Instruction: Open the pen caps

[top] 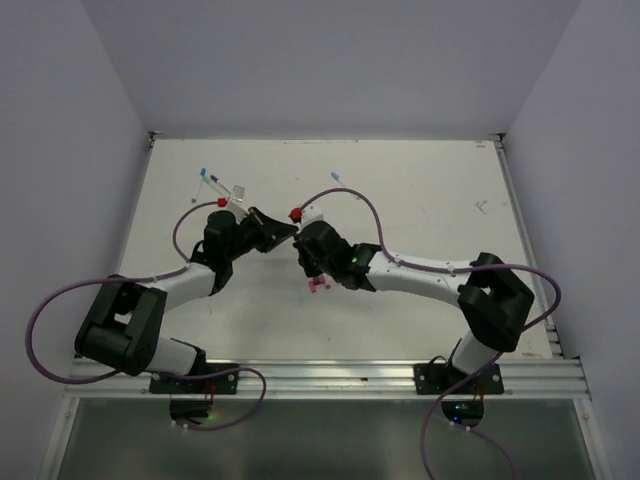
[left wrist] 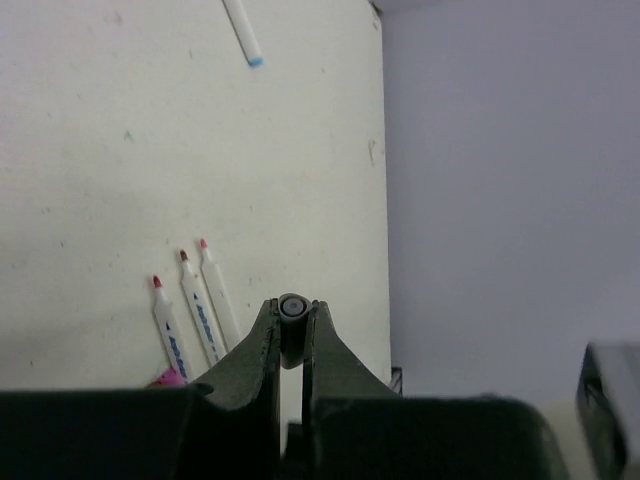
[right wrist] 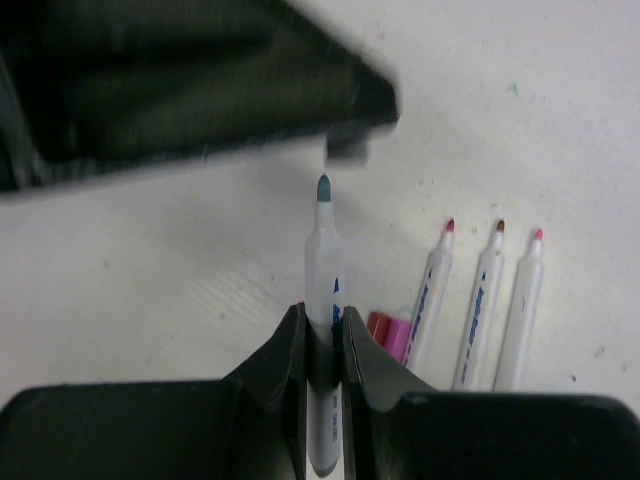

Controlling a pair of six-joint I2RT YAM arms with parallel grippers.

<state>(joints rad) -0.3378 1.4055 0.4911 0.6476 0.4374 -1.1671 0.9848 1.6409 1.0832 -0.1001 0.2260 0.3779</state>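
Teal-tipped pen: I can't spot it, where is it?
Right wrist view, centre: the teal-tipped pen is clamped in the right gripper, tip pointing away, left of the pink caps and three bare pens.

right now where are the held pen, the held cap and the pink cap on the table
held pen (right wrist: pixel 324 270): right wrist view, white barrel
held cap (left wrist: pixel 292 306): left wrist view, round end face
pink cap (right wrist: pixel 397 338): right wrist view, its side

top cam overhead, wrist cams near table (left wrist: pixel 100 150)
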